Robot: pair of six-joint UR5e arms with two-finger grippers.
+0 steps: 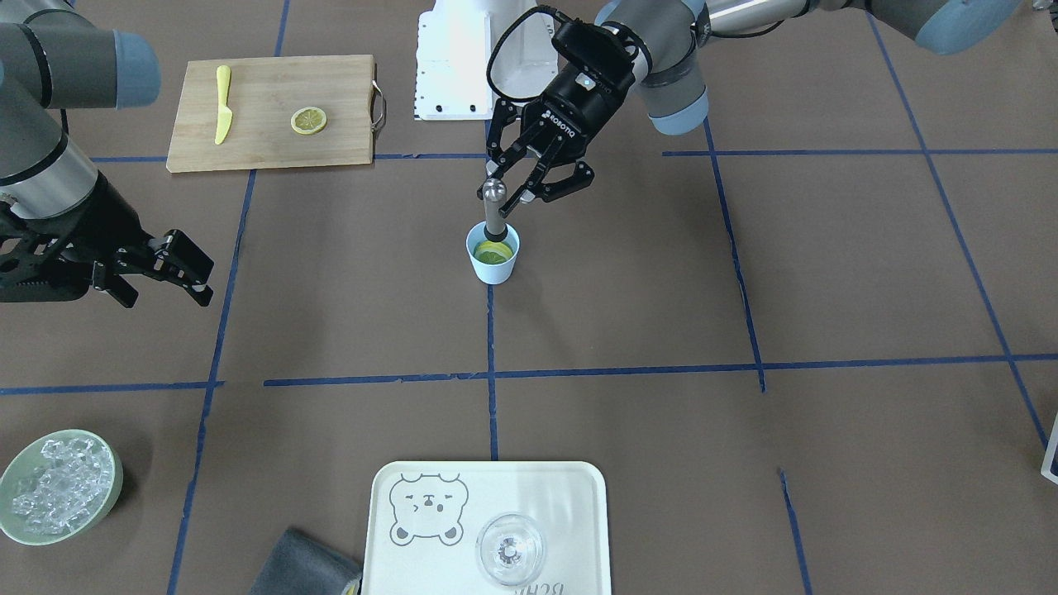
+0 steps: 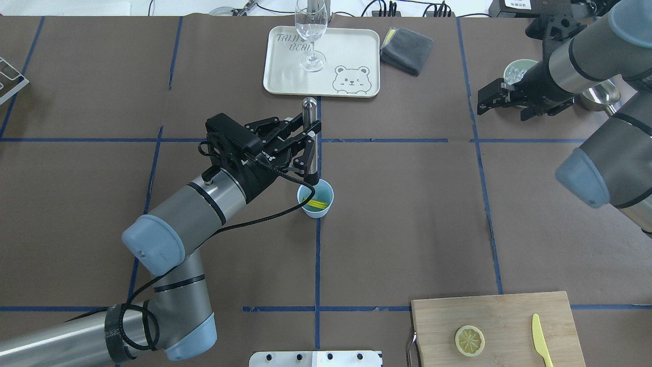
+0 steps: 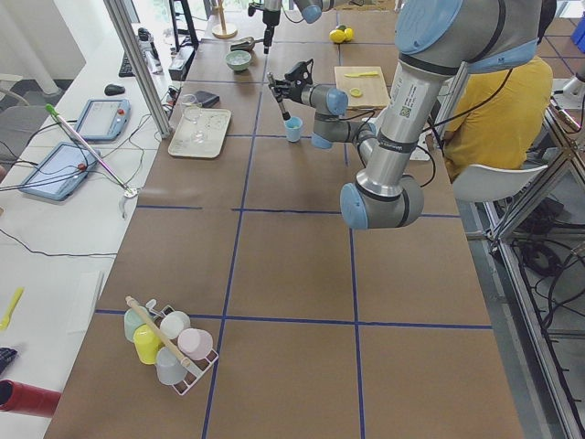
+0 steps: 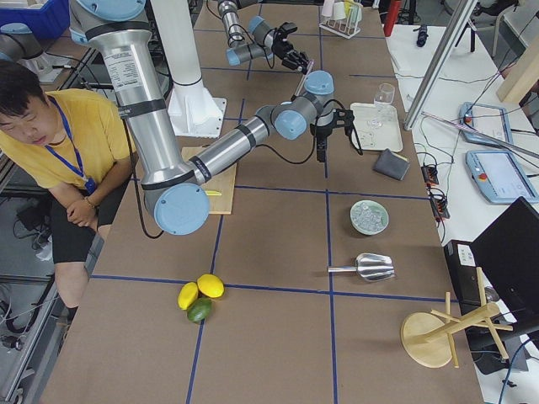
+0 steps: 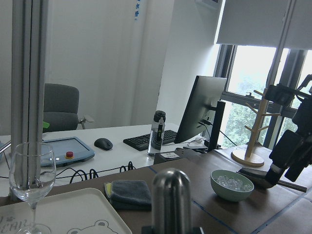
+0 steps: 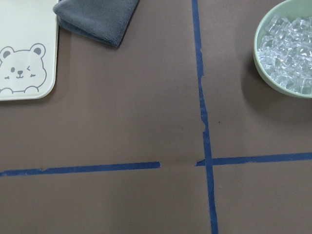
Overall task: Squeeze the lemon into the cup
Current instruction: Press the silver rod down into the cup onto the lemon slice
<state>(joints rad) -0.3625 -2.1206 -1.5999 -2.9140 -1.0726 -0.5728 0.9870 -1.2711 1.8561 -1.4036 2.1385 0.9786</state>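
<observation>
The light-blue cup (image 1: pixel 493 266) stands at the table's middle; it also shows in the overhead view (image 2: pixel 323 206). The lemon (image 1: pixel 493 252) lies inside it, its yellow rind and pale cut face showing (image 2: pixel 317 204). My left gripper (image 1: pixel 501 198) is shut on a steel muddler (image 1: pixel 495 216) that stands upright with its lower end just above the cup, not yet on the lemon. The muddler's rounded top fills the bottom of the left wrist view (image 5: pixel 171 200). My right gripper (image 1: pixel 169 268) is open and empty, low over the table near the bowl of ice, far from the cup.
A wooden cutting board (image 1: pixel 273 83) holds a yellow knife (image 1: pixel 222 103) and a thin lemon slice (image 1: pixel 308 121). A cream tray (image 1: pixel 570 496) carries a clear glass (image 1: pixel 510 549). A green bowl of ice (image 1: pixel 58 487) and a grey cloth (image 1: pixel 302 566) lie at the table's far side.
</observation>
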